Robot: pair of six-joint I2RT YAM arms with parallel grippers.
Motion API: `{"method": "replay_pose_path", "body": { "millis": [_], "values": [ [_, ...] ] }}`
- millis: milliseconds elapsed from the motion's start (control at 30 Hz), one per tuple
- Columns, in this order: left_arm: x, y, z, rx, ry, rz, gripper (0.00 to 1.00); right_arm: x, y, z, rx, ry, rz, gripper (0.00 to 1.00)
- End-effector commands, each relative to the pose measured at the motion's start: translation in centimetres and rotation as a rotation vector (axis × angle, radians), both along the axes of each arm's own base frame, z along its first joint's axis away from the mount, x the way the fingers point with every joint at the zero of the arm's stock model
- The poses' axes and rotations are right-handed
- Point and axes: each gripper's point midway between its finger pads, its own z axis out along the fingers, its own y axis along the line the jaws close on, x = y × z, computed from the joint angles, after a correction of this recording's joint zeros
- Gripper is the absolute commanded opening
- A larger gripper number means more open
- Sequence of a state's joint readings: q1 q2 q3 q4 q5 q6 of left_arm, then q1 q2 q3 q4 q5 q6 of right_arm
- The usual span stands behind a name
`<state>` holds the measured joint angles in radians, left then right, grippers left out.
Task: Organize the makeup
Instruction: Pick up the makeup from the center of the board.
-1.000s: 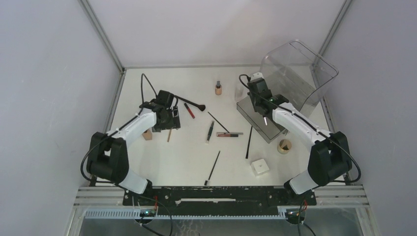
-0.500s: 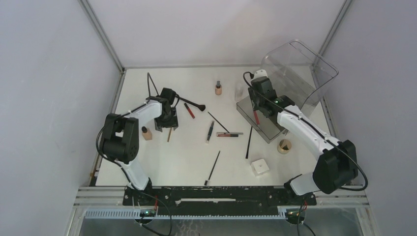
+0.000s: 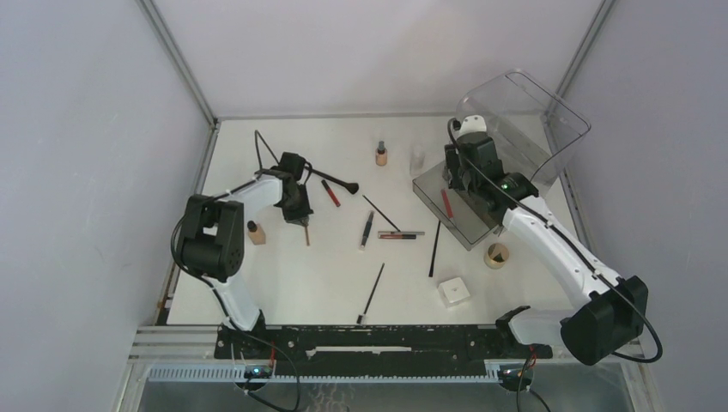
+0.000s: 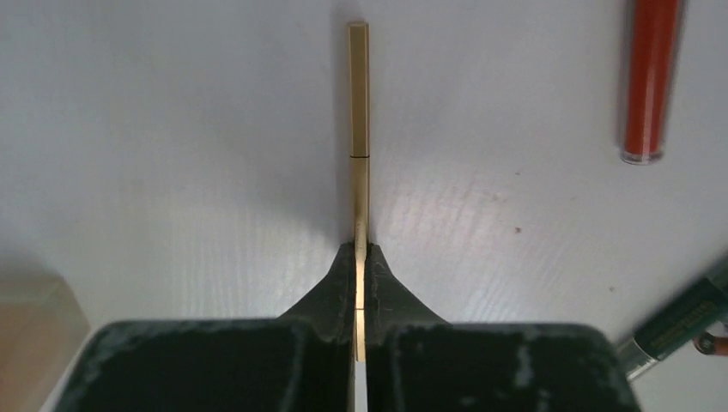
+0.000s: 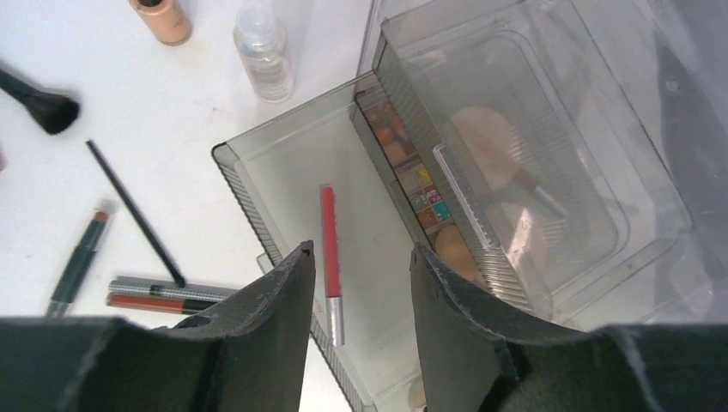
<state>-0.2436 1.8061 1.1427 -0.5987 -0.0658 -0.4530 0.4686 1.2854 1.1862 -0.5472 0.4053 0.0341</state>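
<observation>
My left gripper [image 4: 360,249] is shut on a thin tan pencil [image 4: 359,103] that lies on the white table and points away from the fingers. From above, that gripper [image 3: 300,213] sits left of centre with the pencil [image 3: 306,233] sticking out toward the near edge. My right gripper [image 5: 360,253] hangs open above a grey tray [image 5: 283,163], and a red lip pencil [image 5: 327,232] lies loose in the tray below the jaws. The top view shows the right gripper [image 3: 464,176] over that tray [image 3: 468,225]. More makeup lies scattered across the table.
A black brush [image 3: 343,183], red lip stick [image 3: 330,192], tan bottles [image 3: 381,154] [image 3: 255,233], clear bottle [image 3: 417,159], several dark pencils [image 3: 367,228], round puff [image 3: 496,254] and white box [image 3: 453,291] lie about. The big clear bin [image 3: 524,129] stands at the back right.
The left gripper closed on the tan pencil. The right gripper let the red lip pencil go into the grey tray and drew back toward the clear bin.
</observation>
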Motion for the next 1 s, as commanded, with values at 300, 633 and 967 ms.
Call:
{"method": "replay_pose_path", "body": {
  "millis": [300, 633, 967],
  "values": [
    [-3.3, -10.2, 11.8, -0.504, -0.345, -0.215, 0.0, -2.6, 10.7, 7.7, 0.653, -0.041, 0.286, 0.51],
    [-8.0, -16.0, 18.0, -0.808, -0.511, -0.503, 0.0, -5.0, 21.7, 4.9, 1.0, 0.232, 0.509, 0.66],
    [-9.6, -17.6, 20.2, -0.914, -0.539, -0.575, 0.0, -4.6, 25.2, 0.6, 1.022, 0.365, 0.482, 0.66]
  ]
}}
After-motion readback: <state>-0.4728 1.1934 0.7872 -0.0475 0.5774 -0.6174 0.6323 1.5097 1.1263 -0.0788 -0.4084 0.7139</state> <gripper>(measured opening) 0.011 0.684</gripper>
